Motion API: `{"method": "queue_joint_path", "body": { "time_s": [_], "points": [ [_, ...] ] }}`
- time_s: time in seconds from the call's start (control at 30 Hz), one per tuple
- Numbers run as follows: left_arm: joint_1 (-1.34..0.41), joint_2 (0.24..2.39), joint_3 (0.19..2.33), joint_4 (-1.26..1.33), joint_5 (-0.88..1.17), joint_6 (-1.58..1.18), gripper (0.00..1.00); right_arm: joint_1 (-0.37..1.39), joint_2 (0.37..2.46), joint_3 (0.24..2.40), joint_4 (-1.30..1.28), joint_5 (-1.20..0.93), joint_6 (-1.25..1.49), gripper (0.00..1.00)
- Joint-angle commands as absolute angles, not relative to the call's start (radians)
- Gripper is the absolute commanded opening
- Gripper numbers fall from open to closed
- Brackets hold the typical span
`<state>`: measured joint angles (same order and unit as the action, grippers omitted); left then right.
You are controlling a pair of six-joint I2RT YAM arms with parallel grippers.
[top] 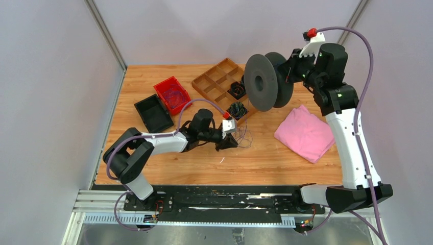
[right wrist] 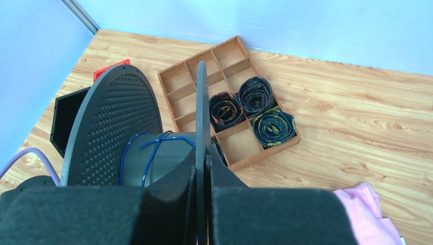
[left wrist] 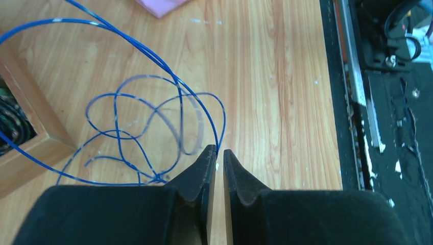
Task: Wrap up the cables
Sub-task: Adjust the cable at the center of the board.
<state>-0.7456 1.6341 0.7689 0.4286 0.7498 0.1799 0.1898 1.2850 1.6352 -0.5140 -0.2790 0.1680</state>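
Your step in hand looks like feeding the loose cable (left wrist: 171, 75) onto the spool (top: 260, 81), so get a sure hold of the strand before you pull. The cable lies in slack loops on the counter (top: 286, 168), just on the arm-base side of the wooden tray (right wrist: 265, 151). One strand runs right up to the tips of the left pincer (left wrist: 218, 153), whose jaws stand almost together with a thin slit between them; whether the strand is caught cannot be told. Close fully on it, then draw it taut gently, since the loops cross each other and may knot. The right pincer (right wrist: 202, 150) is pressed onto the spool's thin flange, holding it on edge just right of the tray; a few blue turns sit on the hub (right wrist: 163, 153). In the tray, four compartments toward its right and near side each hold a rolled coil (right wrist: 255, 94); the others look bare. Left of the tray, the red bin (top: 162, 81) holds something dark you cannot make out, and the black bin (top: 153, 115) looks empty.
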Motion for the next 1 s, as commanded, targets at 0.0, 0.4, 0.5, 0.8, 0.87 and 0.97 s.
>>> {"method": "queue_joint_path", "body": {
  "time_s": [0.0, 0.4, 0.5, 0.8, 0.87, 0.97],
  "points": [
    [-0.753, 1.590, 0.800, 0.232, 0.762, 0.354, 0.15, 0.168, 1.270, 1.709, -0.454, -0.276, 0.183, 0.01],
    [-0.643, 1.449, 0.941, -0.061, 0.791, 0.494, 0.34, 0.168, 1.228, 1.663, -0.483, -0.368, 0.142, 0.01],
    [-0.623, 1.457, 0.982, -0.198, 0.830, 0.597, 0.44, 0.168, 1.219, 1.670, -0.488, -0.389, 0.137, 0.01],
    [-0.599, 1.547, 1.016, 0.116, 0.735, 0.390, 0.62, 0.168, 1.208, 1.650, -0.498, -0.536, 0.166, 0.01],
    [-0.598, 1.590, 1.039, 0.128, 0.749, 0.393, 0.64, 0.168, 1.200, 1.643, -0.501, -0.543, 0.167, 0.01],
    [-0.599, 1.655, 1.062, 0.167, 0.796, 0.355, 0.68, 0.168, 1.186, 1.644, -0.505, -0.552, 0.171, 0.01]
  ]
}}
